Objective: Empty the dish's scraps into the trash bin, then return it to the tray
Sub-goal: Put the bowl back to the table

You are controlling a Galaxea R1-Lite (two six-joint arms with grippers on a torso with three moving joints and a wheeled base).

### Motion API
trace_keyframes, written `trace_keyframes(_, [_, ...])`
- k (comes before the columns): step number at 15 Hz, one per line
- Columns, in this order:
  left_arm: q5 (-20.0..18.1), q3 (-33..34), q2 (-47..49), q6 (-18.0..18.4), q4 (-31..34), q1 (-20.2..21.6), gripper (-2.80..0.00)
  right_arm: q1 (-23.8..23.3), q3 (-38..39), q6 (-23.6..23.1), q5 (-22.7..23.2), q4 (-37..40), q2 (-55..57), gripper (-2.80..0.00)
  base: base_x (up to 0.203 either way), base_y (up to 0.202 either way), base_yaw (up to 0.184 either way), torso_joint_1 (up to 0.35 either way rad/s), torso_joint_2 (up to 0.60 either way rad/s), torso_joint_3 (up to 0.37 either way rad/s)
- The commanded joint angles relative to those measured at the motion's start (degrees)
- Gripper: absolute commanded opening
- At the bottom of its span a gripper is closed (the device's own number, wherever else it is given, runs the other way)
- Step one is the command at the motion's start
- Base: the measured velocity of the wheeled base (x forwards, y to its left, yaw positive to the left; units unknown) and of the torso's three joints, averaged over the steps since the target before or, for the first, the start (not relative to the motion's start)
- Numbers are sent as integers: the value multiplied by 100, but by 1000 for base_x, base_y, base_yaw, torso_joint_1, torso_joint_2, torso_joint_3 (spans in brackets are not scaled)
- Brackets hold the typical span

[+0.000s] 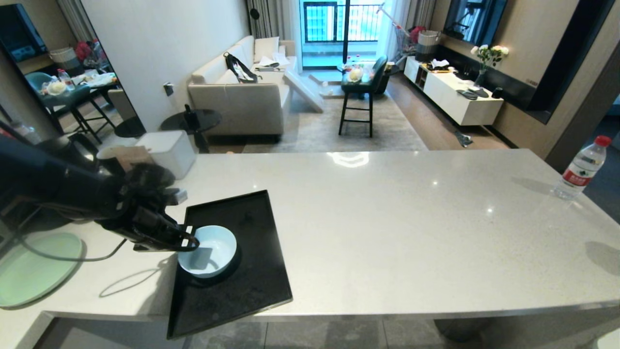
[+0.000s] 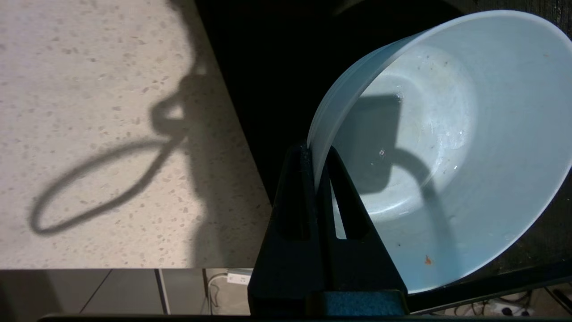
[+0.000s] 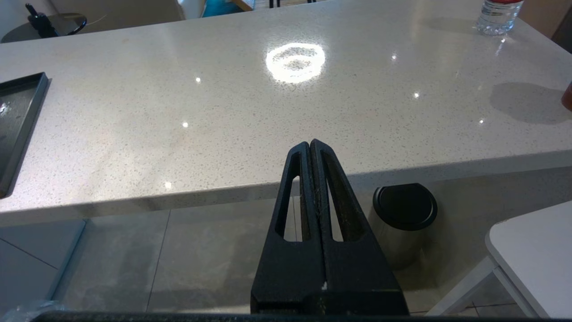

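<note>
Left gripper (image 2: 319, 156) is pinching the dish (image 1: 208, 251) by its left rim, fingers clamped on the wall. Dish is sitting over the near-left part of the tray (image 1: 252, 286), looking emptied bar a few crumbs. Dumping seems done; only setting down and releasing is remaining. Right gripper (image 3: 310, 145) is idling, pressed together, higher than the counter top.

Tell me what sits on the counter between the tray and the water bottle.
Nothing: the head view shows bare counter from the tray across to the bottle.
</note>
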Motion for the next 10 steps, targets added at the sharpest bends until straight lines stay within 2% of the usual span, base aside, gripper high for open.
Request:
trace_keyframes(1, [-113, -18, 131, -13, 8, 13, -280, 1, 1, 3, -1, -5, -2, -280, 0, 0, 0, 0, 0, 0])
trace_keyframes(10, [-271, -114, 324, -13, -8, -22, -280, 1, 1, 3, -1, -5, -2, -280, 0, 0, 0, 0, 0, 0])
